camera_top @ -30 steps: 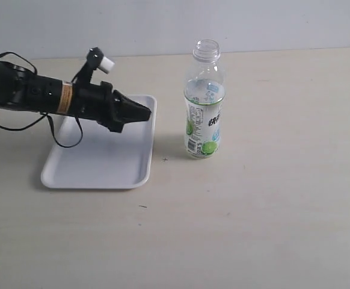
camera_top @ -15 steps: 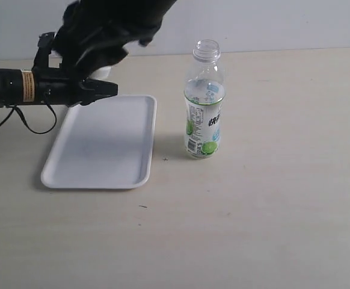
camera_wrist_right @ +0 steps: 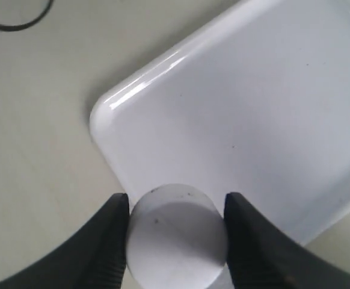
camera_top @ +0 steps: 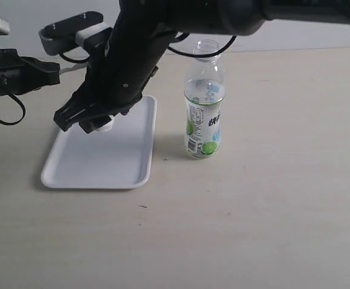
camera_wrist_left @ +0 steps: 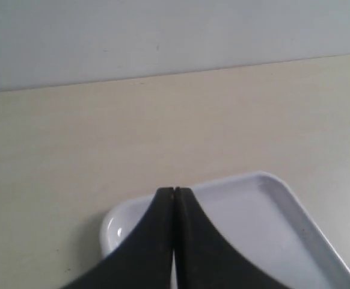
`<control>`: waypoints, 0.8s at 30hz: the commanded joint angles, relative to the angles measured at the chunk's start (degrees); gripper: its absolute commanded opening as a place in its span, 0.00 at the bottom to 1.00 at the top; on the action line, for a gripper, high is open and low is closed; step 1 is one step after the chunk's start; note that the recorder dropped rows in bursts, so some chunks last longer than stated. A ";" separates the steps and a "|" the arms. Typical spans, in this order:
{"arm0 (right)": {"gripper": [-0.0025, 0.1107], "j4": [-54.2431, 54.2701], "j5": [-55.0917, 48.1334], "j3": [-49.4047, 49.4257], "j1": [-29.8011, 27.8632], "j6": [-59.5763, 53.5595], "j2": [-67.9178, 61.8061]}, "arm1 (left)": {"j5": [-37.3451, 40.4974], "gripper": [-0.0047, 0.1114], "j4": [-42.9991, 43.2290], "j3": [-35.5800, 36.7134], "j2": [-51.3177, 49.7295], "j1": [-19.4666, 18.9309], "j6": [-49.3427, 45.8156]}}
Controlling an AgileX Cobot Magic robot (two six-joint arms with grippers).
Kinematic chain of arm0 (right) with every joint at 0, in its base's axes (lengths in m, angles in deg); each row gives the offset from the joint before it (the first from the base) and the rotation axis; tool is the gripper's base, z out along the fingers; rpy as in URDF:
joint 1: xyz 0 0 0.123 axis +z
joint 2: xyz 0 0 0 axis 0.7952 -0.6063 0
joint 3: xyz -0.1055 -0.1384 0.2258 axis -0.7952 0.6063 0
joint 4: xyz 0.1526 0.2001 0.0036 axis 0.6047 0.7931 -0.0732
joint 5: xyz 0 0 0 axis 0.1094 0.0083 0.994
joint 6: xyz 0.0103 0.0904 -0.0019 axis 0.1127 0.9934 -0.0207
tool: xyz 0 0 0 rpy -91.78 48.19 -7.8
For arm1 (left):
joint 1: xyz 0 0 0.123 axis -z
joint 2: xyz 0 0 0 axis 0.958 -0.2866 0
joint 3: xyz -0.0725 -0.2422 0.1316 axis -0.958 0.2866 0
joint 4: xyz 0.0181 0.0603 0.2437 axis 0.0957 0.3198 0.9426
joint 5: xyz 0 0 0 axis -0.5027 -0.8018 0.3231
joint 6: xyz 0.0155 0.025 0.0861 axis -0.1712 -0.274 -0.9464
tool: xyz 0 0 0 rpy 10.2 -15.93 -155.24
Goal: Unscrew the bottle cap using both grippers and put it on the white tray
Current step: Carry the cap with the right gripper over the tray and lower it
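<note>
The open-necked clear bottle (camera_top: pixel 204 114) with its green-and-white label stands upright on the table, right of the white tray (camera_top: pixel 121 162). My right arm reaches across the middle, and its gripper (camera_top: pixel 97 124) hangs over the tray's far left part, shut on the white bottle cap (camera_top: pixel 104 125). In the right wrist view the cap (camera_wrist_right: pixel 176 238) sits between both fingers of the gripper (camera_wrist_right: pixel 176 197), above the tray's corner (camera_wrist_right: pixel 253 108). Whether the cap touches the tray I cannot tell. My left gripper (camera_top: pixel 56 69) is shut and empty, left of the tray; its tips (camera_wrist_left: pixel 174 191) point over a tray corner (camera_wrist_left: pixel 265 229).
The right arm's black body crosses high in the view, above the bottle's neck, and over the tray's far edge. A black cable loop (camera_top: pixel 6 114) hangs under the left arm, also seen as a cable (camera_wrist_right: pixel 12 21) in the right wrist view. Bare beige table (camera_top: pixel 253 211) lies in front.
The left gripper has pulled back leftward off the tray. The right arm has swung in from above and come down over the tray with the cap.
</note>
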 commanded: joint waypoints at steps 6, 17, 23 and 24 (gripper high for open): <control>0.02 -0.56 13.30 0.01 0.12 3.06 -9.34 | 0.74 0.04 -10.22 2.45 0.65 -0.11 -3.51; 0.02 -0.52 14.89 0.01 0.12 4.05 -13.76 | 0.97 0.04 -10.92 2.45 0.65 -0.11 -4.56; 0.02 -0.64 15.78 0.01 0.12 4.05 -14.26 | 1.22 0.04 -10.76 2.45 0.65 -0.11 -4.56; 0.02 -0.64 16.02 0.01 0.12 4.05 -14.41 | 1.22 0.04 -10.77 2.45 0.65 -0.11 -4.70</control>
